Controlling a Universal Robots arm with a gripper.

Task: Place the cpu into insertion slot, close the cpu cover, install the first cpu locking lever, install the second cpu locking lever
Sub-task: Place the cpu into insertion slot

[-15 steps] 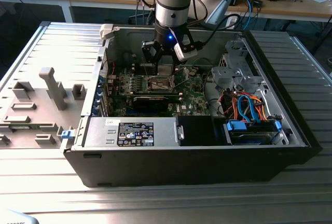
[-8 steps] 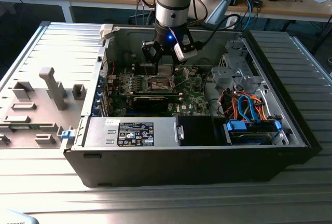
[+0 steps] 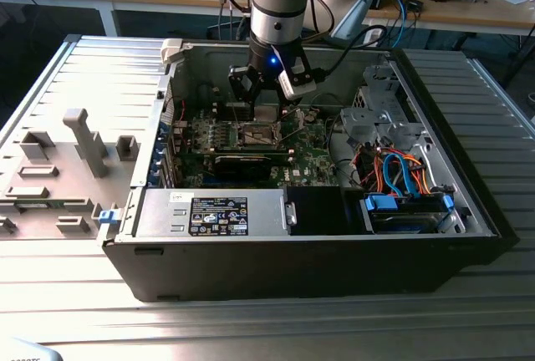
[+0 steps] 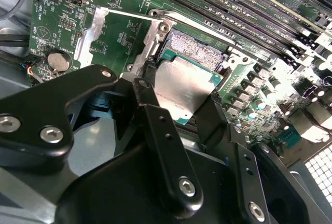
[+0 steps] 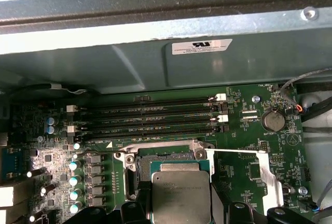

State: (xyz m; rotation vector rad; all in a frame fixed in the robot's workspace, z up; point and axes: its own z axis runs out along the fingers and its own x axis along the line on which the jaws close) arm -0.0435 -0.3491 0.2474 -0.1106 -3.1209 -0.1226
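My gripper [image 3: 266, 112] reaches down into the open computer case [image 3: 150, 211] over the green motherboard [image 3: 313, 160]. It is shut on the cpu [image 4: 182, 85], a flat silvery square held by two opposite edges between the black fingers [image 4: 149, 92]. In the first wrist view the cpu [image 5: 180, 195] hangs tilted just over the open insertion slot [image 5: 171, 157]. A strip of the slot's fine contacts [image 4: 196, 47] shows beyond the chip. The cpu cover [image 5: 262, 169] is a silvery frame folded open beside the slot. I cannot pick out the locking levers for sure.
Memory slots [image 5: 155, 117] run along the board beyond the slot, with a coin battery [image 5: 273, 121] nearby. A power supply [image 3: 213, 213] lies at the case's front. A drive cage with orange and blue cables [image 3: 401, 173] is on the exterior view's right.
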